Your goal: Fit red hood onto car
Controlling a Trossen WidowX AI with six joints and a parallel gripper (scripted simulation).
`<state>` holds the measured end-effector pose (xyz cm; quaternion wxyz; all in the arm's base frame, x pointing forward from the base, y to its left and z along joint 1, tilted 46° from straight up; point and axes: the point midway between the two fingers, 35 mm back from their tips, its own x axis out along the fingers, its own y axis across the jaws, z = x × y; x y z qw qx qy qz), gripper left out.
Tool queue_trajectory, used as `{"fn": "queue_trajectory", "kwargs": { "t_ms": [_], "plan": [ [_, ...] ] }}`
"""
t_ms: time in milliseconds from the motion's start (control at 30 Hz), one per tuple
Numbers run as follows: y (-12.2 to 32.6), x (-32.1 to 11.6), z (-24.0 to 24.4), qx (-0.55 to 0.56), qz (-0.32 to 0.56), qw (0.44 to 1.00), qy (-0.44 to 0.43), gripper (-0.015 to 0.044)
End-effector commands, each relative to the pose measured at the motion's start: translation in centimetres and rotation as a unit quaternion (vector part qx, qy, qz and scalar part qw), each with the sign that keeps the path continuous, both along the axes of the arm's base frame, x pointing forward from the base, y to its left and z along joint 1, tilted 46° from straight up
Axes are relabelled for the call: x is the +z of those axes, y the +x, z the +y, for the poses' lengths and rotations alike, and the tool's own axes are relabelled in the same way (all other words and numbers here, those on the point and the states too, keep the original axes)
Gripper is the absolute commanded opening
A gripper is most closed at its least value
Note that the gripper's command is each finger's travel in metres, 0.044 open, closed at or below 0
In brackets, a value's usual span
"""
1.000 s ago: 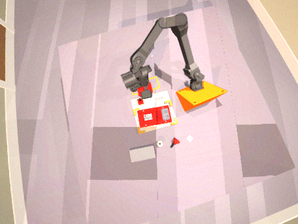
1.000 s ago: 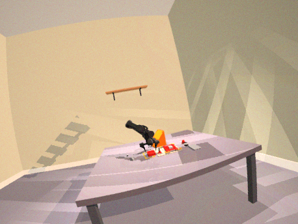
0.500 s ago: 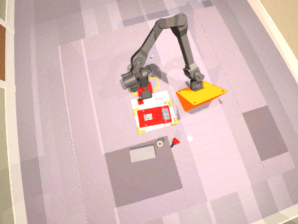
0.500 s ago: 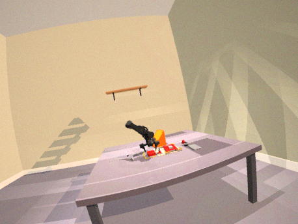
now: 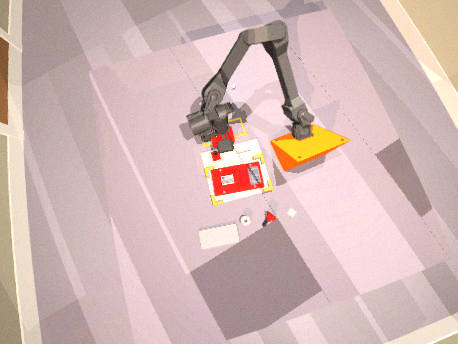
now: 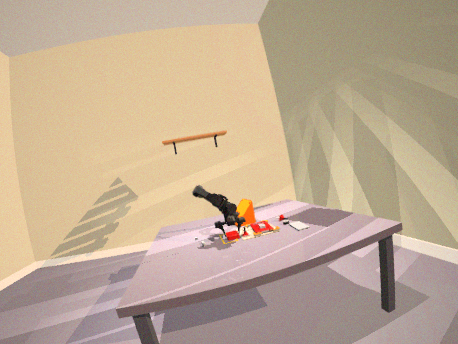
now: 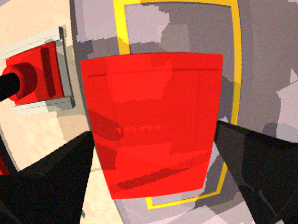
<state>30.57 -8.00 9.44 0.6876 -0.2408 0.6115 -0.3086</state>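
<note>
Okay, from where I'm standing, the claw (image 5: 219,139) (image 6: 232,233) (image 7: 154,132) is pointed down over the red hood (image 5: 230,133) (image 6: 232,235) (image 7: 155,100), fingers spread pretty wide, one along each side. The fingertips look super close to the hood's edges, but I honestly can't tell if they're touching, or if it's got a grip on it.

The hood's on the table (image 5: 150,200) (image 6: 250,260), lying partly over a yellow outline (image 5: 244,125) (image 7: 237,65), so it's not on the car. Right beside it there's a small red block with a black cylinder (image 5: 215,155) (image 7: 37,75) sticking out of it.

Arm (image 5: 232,57) (image 6: 212,197) is bent in a big arch: up from its foot on the yellow-orange wedge (image 5: 325,142) (image 6: 246,212), over a high elbow, then down to the wrist.

Further out, the red chassis (image 5: 237,179) (image 6: 262,230) sits between yellow corner pieces on a pale board (image 5: 247,150). Past that there's a little white ring (image 5: 241,220) and a pale slab (image 5: 219,237) (image 6: 300,226).
</note>
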Motion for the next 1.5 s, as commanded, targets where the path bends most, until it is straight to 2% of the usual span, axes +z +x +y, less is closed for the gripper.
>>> {"fn": "queue_trajectory", "kwargs": {
  "t_ms": [0,267,600,633,1467],
  "plan": [
    [0.0,0.0,0.0,0.000,0.000,1.000,0.000,0.0328],
    [0.0,0.0,0.0,0.000,0.000,1.000,0.000,0.0275],
    [-0.1,1.0,1.1,0.000,0.000,1.000,0.000,0.0012],
    [-0.1,1.2,1.3,0.000,0.000,1.000,0.001,0.0000],
    [-0.6,6.6,7.0,0.000,0.001,1.000,0.002,0.0000]
  ]
}}
